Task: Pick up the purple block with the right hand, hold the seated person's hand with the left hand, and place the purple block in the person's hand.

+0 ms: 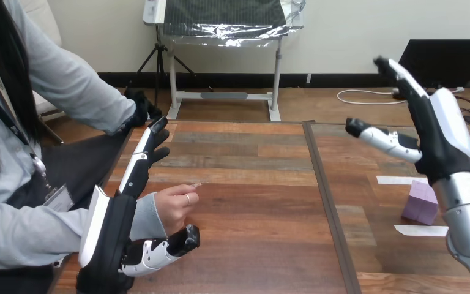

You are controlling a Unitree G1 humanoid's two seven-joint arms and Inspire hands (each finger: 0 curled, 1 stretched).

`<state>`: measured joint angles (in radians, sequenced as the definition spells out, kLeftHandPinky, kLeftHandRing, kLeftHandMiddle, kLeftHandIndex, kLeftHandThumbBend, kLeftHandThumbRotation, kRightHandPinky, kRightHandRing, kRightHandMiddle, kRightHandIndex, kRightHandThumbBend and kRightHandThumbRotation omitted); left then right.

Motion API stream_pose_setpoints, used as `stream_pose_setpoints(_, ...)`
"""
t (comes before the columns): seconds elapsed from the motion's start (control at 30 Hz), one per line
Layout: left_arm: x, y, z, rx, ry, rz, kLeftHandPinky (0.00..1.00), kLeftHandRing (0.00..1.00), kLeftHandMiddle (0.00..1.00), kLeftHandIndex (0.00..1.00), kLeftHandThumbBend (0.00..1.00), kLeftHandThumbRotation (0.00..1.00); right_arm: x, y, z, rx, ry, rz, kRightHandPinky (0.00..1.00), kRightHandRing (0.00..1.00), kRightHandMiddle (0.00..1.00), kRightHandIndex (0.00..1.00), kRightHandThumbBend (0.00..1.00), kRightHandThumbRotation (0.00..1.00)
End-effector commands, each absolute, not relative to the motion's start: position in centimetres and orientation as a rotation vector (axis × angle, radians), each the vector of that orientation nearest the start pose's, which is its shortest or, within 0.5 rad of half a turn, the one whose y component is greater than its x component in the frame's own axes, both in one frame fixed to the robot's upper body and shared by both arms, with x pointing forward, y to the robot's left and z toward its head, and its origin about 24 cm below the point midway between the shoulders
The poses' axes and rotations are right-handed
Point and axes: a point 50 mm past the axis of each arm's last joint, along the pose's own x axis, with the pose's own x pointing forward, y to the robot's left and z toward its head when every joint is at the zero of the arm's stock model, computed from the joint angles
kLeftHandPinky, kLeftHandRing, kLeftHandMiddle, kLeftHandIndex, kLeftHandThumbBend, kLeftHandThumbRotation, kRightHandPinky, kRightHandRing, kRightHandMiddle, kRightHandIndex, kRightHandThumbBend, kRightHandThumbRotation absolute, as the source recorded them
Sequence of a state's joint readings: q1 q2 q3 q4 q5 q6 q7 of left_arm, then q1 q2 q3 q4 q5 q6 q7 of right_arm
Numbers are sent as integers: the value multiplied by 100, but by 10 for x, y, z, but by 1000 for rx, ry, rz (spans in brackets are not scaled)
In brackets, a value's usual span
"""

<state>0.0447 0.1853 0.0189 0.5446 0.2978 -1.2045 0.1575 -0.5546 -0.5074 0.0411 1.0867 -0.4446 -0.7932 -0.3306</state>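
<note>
Progress minimal: small purple cube block [420, 202] sits untouched on brown wooden surface [251, 184], below the raised right hand [440, 131], which is spread and empty. Left hand [119, 226], fingers straight, is beside the person's hand [172, 208], thumb under it, no clasp seen. Pickup, hold and placing all left.

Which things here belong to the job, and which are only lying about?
For the job: small purple cube block; person's hand; left hand, open, beside it; right hand, open, raised.
Just lying about: white tape strips on the brown wooden table.
</note>
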Motion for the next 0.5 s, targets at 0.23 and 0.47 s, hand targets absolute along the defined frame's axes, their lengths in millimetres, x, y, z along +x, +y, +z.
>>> stream_pose_setpoints(0.23,207,176,35,313,-694,-129,86,94,97,96,100,82,348,-263,102,-855,-355,-154,80,89,87,88,100,80)
stream_pose_setpoints(0.47,207,177,36,305,-695,-129,87,94,98,96,100,83,349,-271,101,-861,-302,-173,80,89,86,87,100,76)
